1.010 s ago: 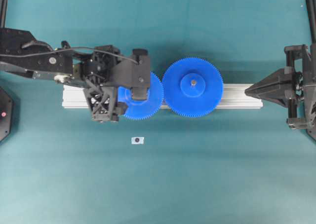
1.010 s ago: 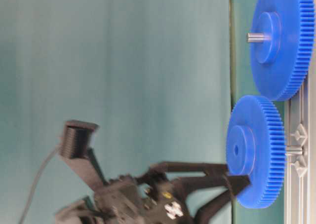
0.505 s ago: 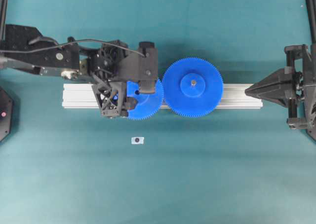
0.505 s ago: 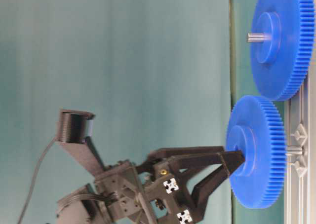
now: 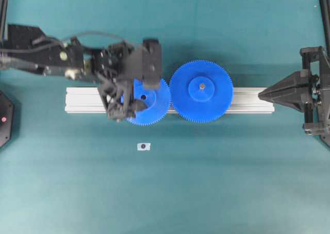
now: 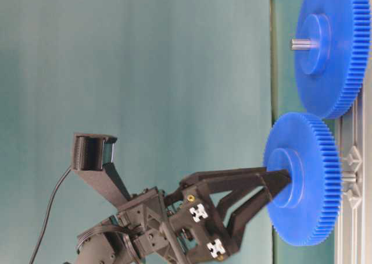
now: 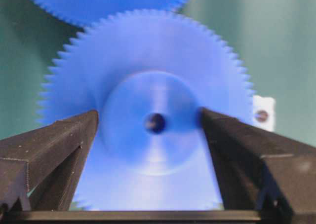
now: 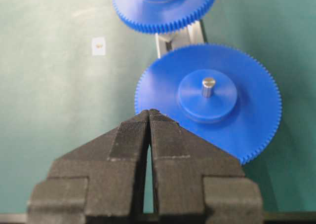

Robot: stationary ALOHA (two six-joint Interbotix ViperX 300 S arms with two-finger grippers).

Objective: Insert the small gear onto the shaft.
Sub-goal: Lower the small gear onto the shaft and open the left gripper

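Two gears sit on the rail. We have our left gripper spread wide astride the small gear's hub, likely to grip it there; its centre hole shows empty, so no shaft yet. Our right gripper waits pressed together beside the larger gear.

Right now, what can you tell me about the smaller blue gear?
The smaller blue gear looks like plastic: a toothed disc with a raised round hub and a small centre hole. It sits over the silver rail, its teeth meeting the larger gear. The left gripper has a finger at each side of its hub.
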